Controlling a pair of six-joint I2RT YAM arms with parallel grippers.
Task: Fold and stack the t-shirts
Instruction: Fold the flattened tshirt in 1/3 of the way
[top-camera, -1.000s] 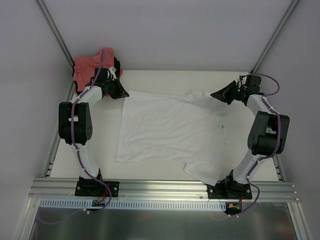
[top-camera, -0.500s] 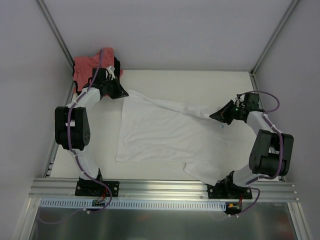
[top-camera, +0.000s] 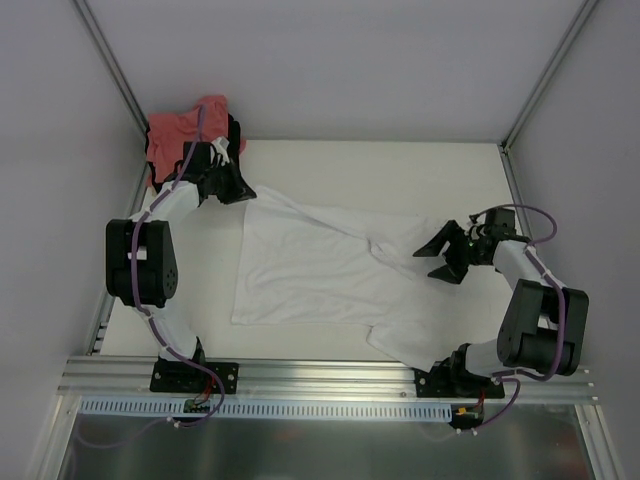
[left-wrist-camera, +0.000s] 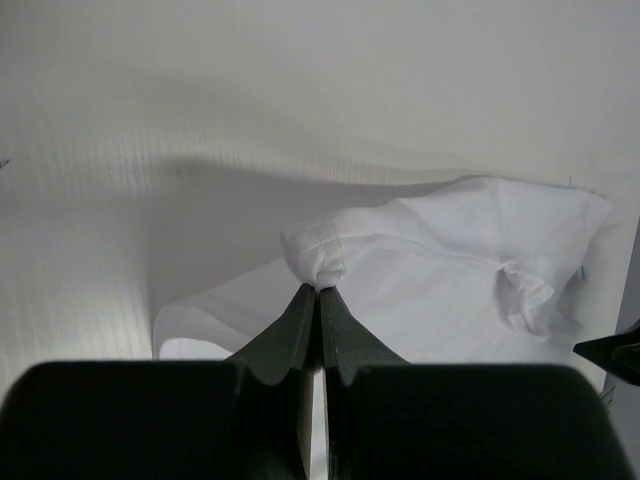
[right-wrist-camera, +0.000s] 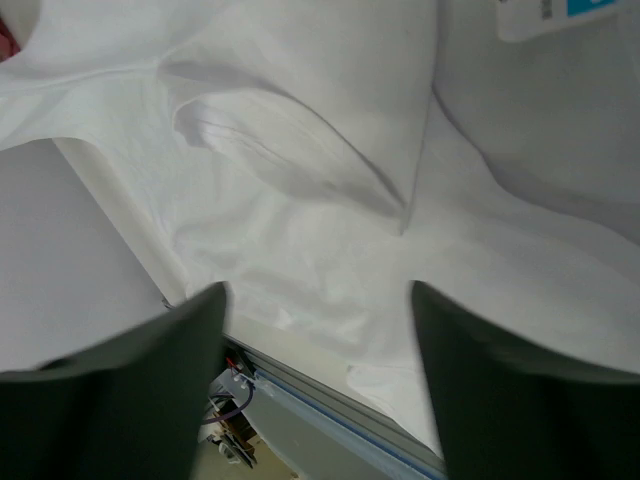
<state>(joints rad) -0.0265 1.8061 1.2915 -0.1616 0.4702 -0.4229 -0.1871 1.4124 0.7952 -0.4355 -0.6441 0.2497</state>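
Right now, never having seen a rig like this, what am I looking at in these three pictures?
Two robot arms are bolted at the near edge of a table. The overhead picture looks down from behind them. The other two come from a camera on each wrist. A white shirt lies spread on the table, partly bunched. A pink shirt sits crumpled at the far left corner. The left end effector is shut, pinching a fold of the white shirt. The right end effector is open above that shirt and holds nothing.

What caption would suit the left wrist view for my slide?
Left gripper shut on a bunched edge of the white t-shirt.
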